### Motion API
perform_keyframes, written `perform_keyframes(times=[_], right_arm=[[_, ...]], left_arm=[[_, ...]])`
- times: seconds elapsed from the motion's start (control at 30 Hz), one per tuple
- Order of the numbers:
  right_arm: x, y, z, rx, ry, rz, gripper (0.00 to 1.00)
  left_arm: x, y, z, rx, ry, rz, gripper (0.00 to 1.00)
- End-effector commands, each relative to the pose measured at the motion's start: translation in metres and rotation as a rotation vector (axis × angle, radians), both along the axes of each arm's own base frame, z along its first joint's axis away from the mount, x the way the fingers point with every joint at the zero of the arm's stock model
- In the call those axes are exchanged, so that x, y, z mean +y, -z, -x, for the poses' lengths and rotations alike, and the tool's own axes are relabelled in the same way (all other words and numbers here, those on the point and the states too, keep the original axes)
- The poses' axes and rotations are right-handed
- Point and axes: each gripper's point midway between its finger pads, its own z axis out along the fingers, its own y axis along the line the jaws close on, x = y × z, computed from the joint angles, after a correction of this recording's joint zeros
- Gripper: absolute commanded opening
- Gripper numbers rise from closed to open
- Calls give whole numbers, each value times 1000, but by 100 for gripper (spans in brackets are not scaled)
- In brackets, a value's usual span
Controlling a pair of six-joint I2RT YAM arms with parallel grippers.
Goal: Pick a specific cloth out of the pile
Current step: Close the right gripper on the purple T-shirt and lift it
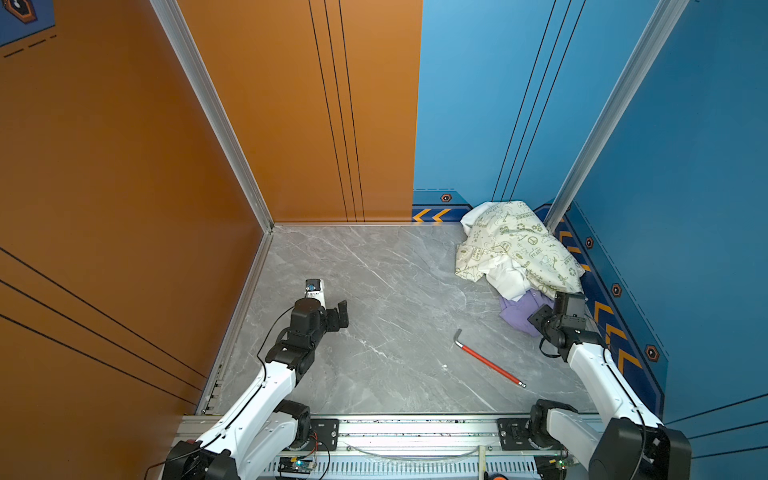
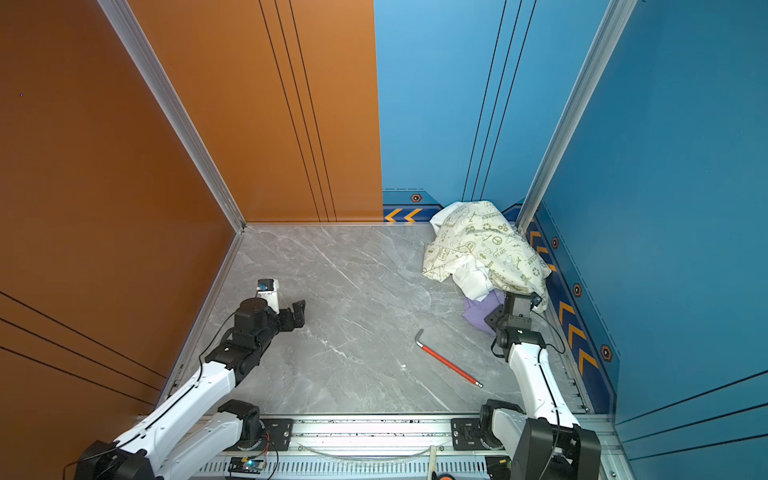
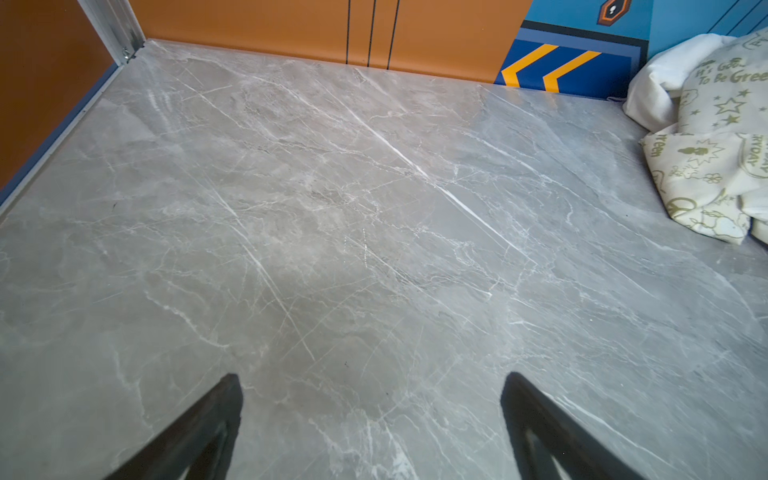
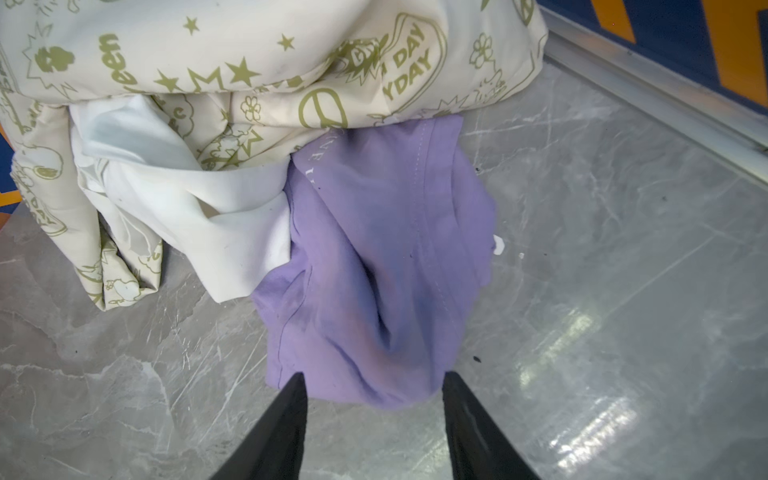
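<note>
Reaching low beside the pile [image 1: 519,245], our right gripper [image 4: 372,376] sets half-spread jaws astride the crumpled lilac cloth [image 4: 374,249], which we see poking from under the pile's near edge; our left gripper [image 3: 372,376] gapes empty.

Soft matt lilac jersey for the cloth [image 4: 374,249], with stitched seams and faint white printed lettering. Smooth cream fabric with green print over plain white, slightly sheeny fabric in the pile [image 4: 257,54]. Polished grey marble-look counter [image 4: 602,249], glossy enough to mirror lights. Matt black plastic fingers [image 4: 278,432]. Red-coated rod [image 1: 490,365] with bare metal ends. Brushed aluminium rail [image 1: 415,428].
</note>
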Motion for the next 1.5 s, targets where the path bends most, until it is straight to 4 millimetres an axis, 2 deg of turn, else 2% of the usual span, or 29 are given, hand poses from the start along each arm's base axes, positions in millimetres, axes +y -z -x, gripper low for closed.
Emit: perform_keyframes(times=[0.0, 0.17, 0.23, 0.33, 0.43, 0.5, 0.7, 1.13, 1.47], right_arm=[[-1, -1, -17, -23, 5, -40, 50], [-1, 16, -22, 29, 4, -69, 43], [-1, 23, -24, 42, 2, -80, 31], [-1, 26, -25, 47, 9, -94, 18], [1, 22, -27, 24, 8, -105, 5], [1, 17, -28, 3, 12, -106, 0], [0, -21, -27, -117, 39, -109, 0], [13, -119, -33, -359, 25, -142, 0], [18, -180, -36, -482, 15, -142, 0]], left_arm=[[-16, -17, -3, -57, 66, 46, 98], [-24, -23, -2, -79, 104, 44, 98], [-26, -25, -2, -87, 111, 42, 98], [-27, -30, -2, -103, 117, 37, 98], [-26, -37, -2, -131, 113, 42, 98], [-27, -42, -1, -153, 116, 50, 98], [-34, -49, 4, -195, 167, 56, 98], [-28, -55, 7, -236, 143, 37, 98], [-30, -55, 8, -241, 149, 27, 98]])
